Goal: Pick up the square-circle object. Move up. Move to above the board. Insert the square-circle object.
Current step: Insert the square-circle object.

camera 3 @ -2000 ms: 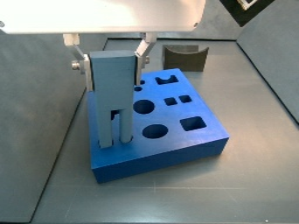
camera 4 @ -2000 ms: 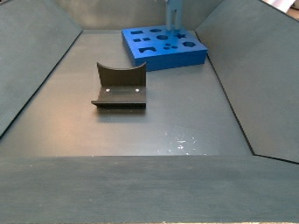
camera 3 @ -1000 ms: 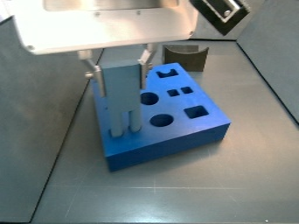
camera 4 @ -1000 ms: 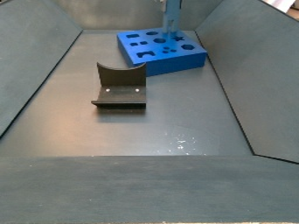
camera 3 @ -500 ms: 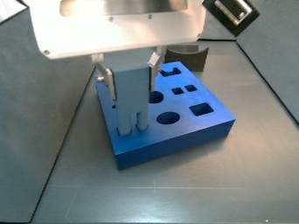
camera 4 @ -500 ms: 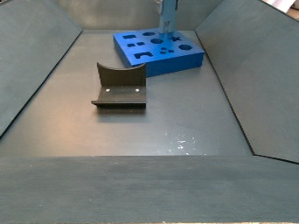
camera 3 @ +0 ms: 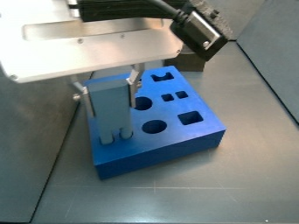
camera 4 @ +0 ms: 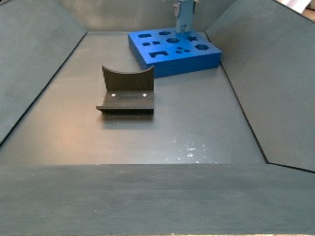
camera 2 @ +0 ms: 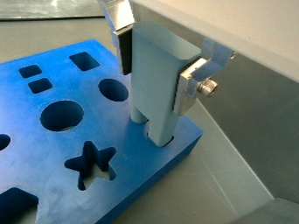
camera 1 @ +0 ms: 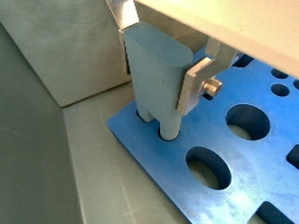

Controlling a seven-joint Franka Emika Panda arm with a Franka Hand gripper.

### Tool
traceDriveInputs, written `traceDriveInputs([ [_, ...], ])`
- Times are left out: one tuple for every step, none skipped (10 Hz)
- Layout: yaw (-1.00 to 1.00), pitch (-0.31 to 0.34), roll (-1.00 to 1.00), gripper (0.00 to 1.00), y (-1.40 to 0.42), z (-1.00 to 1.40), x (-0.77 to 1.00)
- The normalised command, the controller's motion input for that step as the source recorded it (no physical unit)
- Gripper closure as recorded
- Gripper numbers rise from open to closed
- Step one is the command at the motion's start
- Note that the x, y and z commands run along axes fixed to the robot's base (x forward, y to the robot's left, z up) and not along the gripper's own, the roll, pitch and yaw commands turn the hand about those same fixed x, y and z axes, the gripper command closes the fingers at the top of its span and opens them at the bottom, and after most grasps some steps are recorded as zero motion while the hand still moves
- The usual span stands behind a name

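Note:
My gripper (camera 3: 108,92) is shut on the square-circle object (camera 3: 108,107), a slim light blue-grey block held upright. Both wrist views show the silver fingers (camera 1: 194,83) (camera 2: 193,80) clamping its upper sides. Its pegs (camera 1: 167,129) at the lower end reach into holes near a corner of the board (camera 1: 156,149), a thick bright blue slab with circle, square and star holes (camera 2: 35,168). In a side view the block stands at the board's (camera 3: 163,154) near left corner. In a side view the board (camera 4: 185,61) lies far back with the block (camera 4: 185,17) upright on it.
The fixture (camera 4: 123,92), a dark L-shaped bracket on a base plate, stands on the grey floor mid-tray; it shows behind the board in a side view (camera 3: 194,59). Sloped grey walls (camera 4: 31,92) enclose the floor. A wall runs close beside the board's corner (camera 1: 59,52).
The gripper has come down with the block; less of the pegs shows above the board. The board has shifted slightly on the floor.

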Motion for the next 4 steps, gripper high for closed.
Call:
traceDriveInputs([
  [0.07,-0.241,0.17,1.00,-0.37,-0.75,-0.23],
  [0.00,-0.314,0.07,1.00,-0.32,-0.62,0.00],
  [0.00,-0.001,-0.03,1.00,0.00,0.00,0.00],
  [0.00,0.000,0.00,1.00,0.00,0.00,0.00],
])
